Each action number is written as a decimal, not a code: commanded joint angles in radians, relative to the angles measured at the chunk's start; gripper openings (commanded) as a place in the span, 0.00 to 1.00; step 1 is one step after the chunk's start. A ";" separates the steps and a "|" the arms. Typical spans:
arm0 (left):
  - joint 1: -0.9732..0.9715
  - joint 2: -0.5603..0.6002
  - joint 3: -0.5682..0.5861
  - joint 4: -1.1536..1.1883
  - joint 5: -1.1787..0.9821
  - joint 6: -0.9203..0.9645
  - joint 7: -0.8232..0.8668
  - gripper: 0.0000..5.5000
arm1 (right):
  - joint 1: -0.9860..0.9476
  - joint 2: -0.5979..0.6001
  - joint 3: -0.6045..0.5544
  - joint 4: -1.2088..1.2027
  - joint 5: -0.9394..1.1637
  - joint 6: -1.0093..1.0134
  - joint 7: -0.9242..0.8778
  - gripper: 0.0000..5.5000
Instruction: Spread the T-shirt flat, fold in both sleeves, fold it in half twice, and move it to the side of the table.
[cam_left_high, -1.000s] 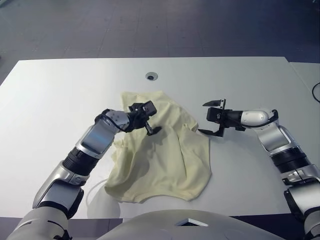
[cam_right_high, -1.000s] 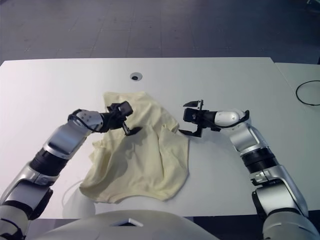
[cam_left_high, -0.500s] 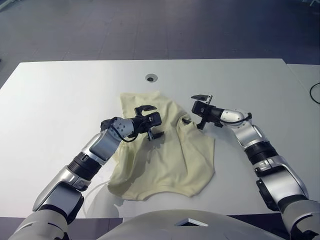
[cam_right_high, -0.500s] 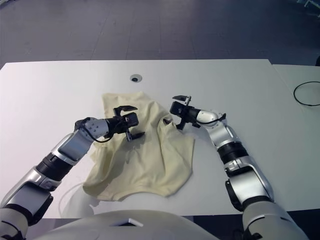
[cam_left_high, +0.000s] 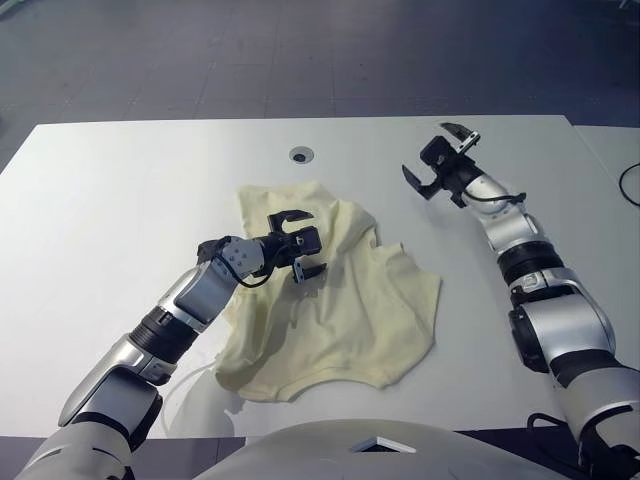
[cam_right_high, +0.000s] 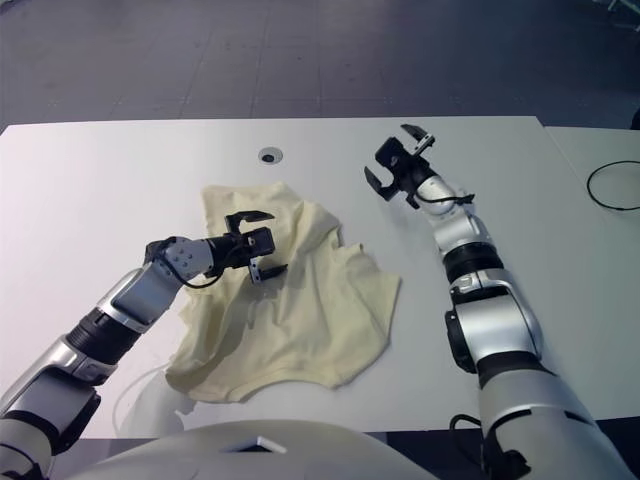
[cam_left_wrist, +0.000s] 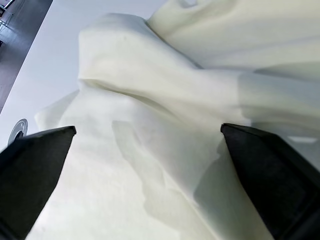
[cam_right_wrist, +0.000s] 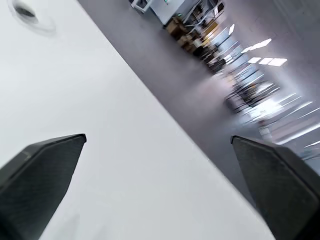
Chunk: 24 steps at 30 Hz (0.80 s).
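A pale yellow T-shirt (cam_left_high: 330, 300) is lying crumpled on a white bench (cam_left_high: 120, 200), sitting around the middle and spreading toward 6 o'clock. It is bunching into soft ridges, with its layers overlapping and one flap trailing out toward 4 o'clock. It is not spread flat, so the first step of the task appears barely begun.

The left gripper (cam_left_high: 298, 246) is hovering over the upper middle of the cloth. Its fingers are standing wide apart with nothing between them but the fabric lying below. Whether the tips are touching the cloth is hard to tell.

The right gripper (cam_left_high: 432, 155) is hanging above bare bench toward 2 o'clock, well apart from the shirt. It is also spread wide and carrying nothing. A small round cable port (cam_left_high: 301, 154) is sitting in the bench toward 12 o'clock.

The shirt is looking light, thin and limp. It will probably be sagging, sliding and dragging its other layers along when lifted. The safest holds seem to be pinches at an outer edge, such as a shoulder, a sleeve end or the hem, one for each gripper.
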 joint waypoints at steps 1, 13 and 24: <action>0.126 0.047 -0.069 0.125 0.087 0.092 -0.052 0.98 | -0.009 0.088 -0.177 -0.118 0.348 0.495 0.287 0.98; 0.089 0.021 -0.016 0.157 0.054 0.112 -0.054 0.98 | -0.015 0.001 -0.037 -0.160 0.381 0.781 0.695 0.98; 0.094 0.025 -0.017 0.151 0.065 0.103 -0.082 0.98 | -0.081 0.067 0.012 0.060 0.252 0.599 0.694 0.98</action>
